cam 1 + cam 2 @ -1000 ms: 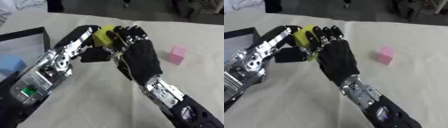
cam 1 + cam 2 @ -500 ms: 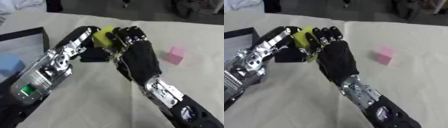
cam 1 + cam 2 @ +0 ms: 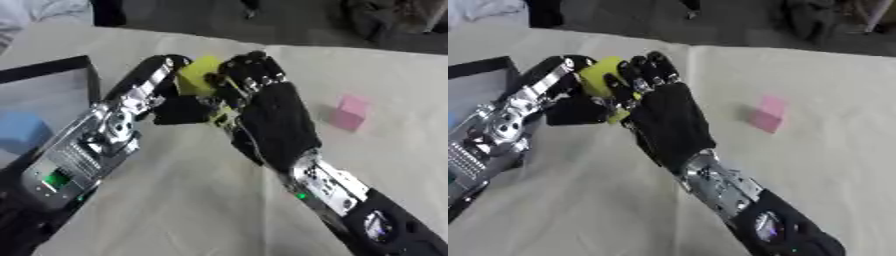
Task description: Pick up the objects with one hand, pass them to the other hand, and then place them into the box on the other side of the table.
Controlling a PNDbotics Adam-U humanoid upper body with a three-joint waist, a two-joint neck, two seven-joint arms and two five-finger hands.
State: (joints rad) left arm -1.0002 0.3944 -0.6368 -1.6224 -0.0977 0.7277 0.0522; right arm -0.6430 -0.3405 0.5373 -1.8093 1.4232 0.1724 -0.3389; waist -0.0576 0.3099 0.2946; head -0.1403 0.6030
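The small yellow block (image 3: 198,75) is up off the pale cloth-covered table (image 3: 201,200), held between the two robot hands. It sits a little way from the near corner of the black-rimmed box (image 3: 52,67), out toward the middle of the table.

The right hand (image 3: 271,117) is black, and its back faces the camera. Its fingers (image 3: 254,70) curl over the yellow block on the side far from the box. So the right hand is grasping the yellow block.

The left hand (image 3: 171,102) comes in from the box side. It is black with silver parts along the arm. It touches the yellow block on the side nearer the box, with its fingertips up by the block's top corner. Its fingers look bent around the block too, and most of that hand is in plain view, but how well it grips is hard to tell.

A soft blue block (image 3: 19,131) lies inside the box, near its lower part.

A small pink block (image 3: 350,113) rests on the table. It is well apart from the box, on the far side of the two hands, and nothing touches it.
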